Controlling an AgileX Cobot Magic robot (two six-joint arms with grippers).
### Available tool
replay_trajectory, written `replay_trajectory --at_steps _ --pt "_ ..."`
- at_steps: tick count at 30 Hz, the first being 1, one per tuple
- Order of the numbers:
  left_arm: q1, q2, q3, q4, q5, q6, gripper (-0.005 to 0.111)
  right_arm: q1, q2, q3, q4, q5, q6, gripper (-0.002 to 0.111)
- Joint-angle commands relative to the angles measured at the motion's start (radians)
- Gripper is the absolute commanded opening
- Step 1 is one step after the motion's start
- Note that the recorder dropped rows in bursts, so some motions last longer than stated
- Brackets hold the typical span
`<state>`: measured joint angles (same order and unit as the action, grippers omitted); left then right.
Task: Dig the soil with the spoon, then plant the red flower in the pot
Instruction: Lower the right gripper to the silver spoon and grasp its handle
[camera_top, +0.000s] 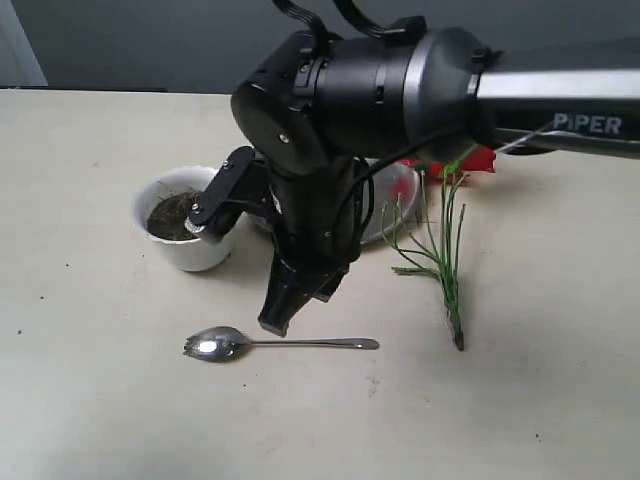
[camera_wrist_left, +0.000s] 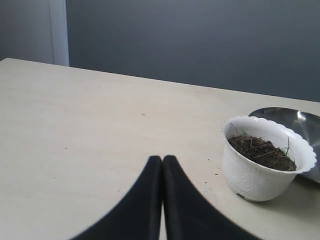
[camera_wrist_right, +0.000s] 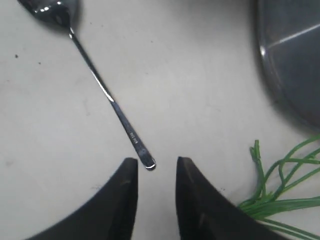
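The silver spoon (camera_top: 285, 343) lies flat on the table, its notched bowl toward the left. My right gripper (camera_top: 278, 318) points down well above the handle. In the right wrist view this gripper (camera_wrist_right: 155, 162) is open, and the end of the spoon (camera_wrist_right: 102, 85) handle appears between its fingertips. The white scalloped pot (camera_top: 190, 250) stands at the left, with dark soil (camera_top: 172, 215) in it. The red flower (camera_top: 478, 162) lies to the right, its green stems (camera_top: 442, 255) pointing toward the front. My left gripper (camera_wrist_left: 162, 159) is shut and empty, off to the side of the pot (camera_wrist_left: 255, 175).
A round steel plate (camera_top: 400, 190) sits behind the right arm, beside the pot; its rim shows in both wrist views (camera_wrist_right: 295, 60) (camera_wrist_left: 300, 117). Green stems (camera_wrist_right: 285, 192) lie close to the right gripper. The right arm's body hides part of the plate and the flower.
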<state>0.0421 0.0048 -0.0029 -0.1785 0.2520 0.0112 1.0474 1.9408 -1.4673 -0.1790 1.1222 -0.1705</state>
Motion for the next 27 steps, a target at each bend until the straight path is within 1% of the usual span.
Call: replay_trajectory --at_steps 1,7,14,22,27 --pt "-0.006 -0.005 0.003 0.002 -0.012 -0.001 0.000 0.002 0.038 -0.002 0.011 -0.023 -0.011 0.022" --pt "-0.006 -0.005 0.003 0.002 -0.012 -0.001 0.000 0.002 0.070 0.080 0.006 -0.073 -0.011 0.022" --pt "-0.006 -0.005 0.003 0.002 -0.012 -0.001 0.000 0.002 0.068 0.180 0.005 -0.206 -0.011 0.022" --pt "-0.006 -0.005 0.003 0.002 -0.012 -0.001 0.000 0.002 0.070 0.188 0.013 -0.263 -0.011 0.022" --pt "-0.006 -0.005 0.003 0.002 -0.012 -0.001 0.000 0.002 0.094 0.188 0.015 -0.265 -0.013 0.022"
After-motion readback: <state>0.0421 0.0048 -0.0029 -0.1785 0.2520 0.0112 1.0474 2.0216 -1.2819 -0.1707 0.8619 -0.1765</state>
